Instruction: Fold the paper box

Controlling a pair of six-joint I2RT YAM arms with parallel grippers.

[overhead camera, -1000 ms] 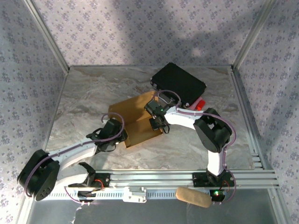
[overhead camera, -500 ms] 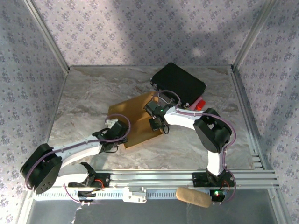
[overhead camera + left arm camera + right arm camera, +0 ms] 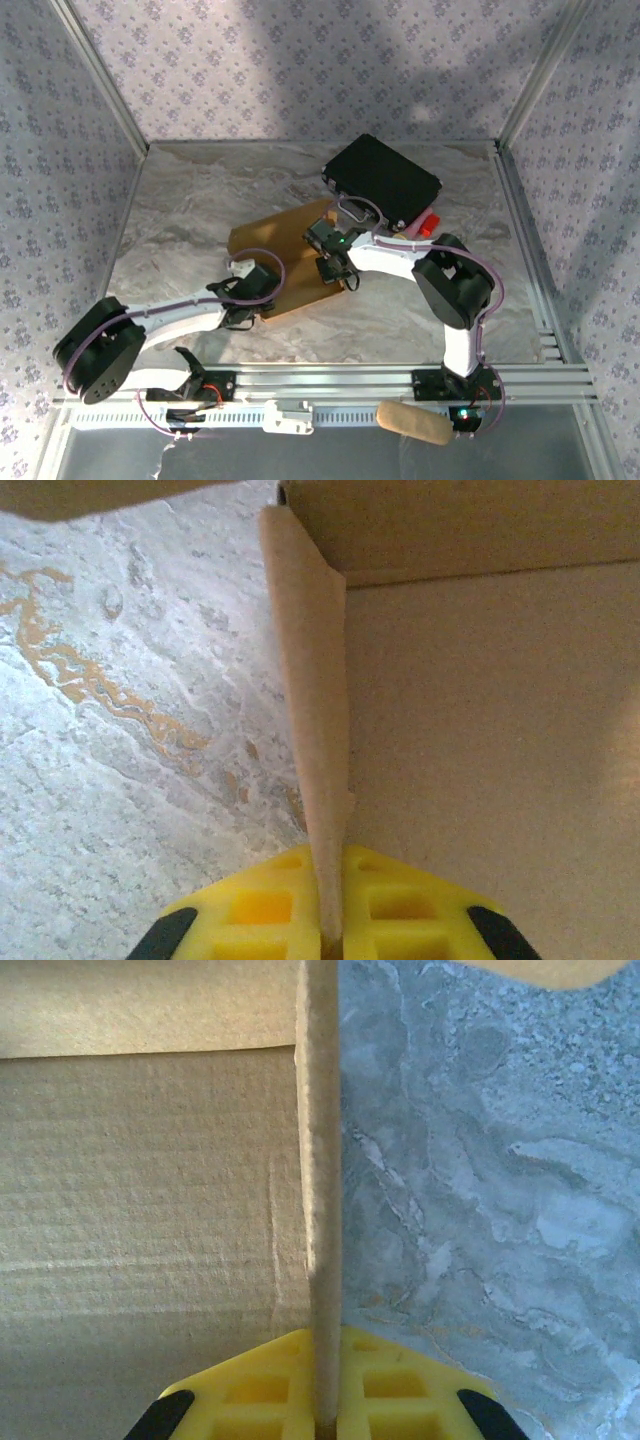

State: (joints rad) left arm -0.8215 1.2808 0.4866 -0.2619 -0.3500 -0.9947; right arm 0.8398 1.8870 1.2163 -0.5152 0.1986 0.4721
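Note:
The paper box (image 3: 290, 255) is a tan kraft cardboard sheet lying mid-table with its side walls partly raised. My left gripper (image 3: 262, 302) is at its near-left edge, and its yellow fingers (image 3: 262, 912) are shut on an upright side flap (image 3: 318, 730) of the paper box. My right gripper (image 3: 335, 262) is at the box's right edge. Its yellow fingers (image 3: 400, 1390) are pinched shut on the opposite upright wall (image 3: 322, 1160). The box floor (image 3: 150, 1210) lies flat between the two walls.
A black rectangular case (image 3: 382, 181) with a metal handle lies behind the box at the back right, a small red object (image 3: 428, 224) beside it. Patterned walls enclose the marble table (image 3: 190, 200). A tan roll (image 3: 412, 422) lies by the front rail.
My left gripper has slid forward along the box's near-left edge and closed on the side flap. The box has shifted slightly. The right gripper has kept its hold.

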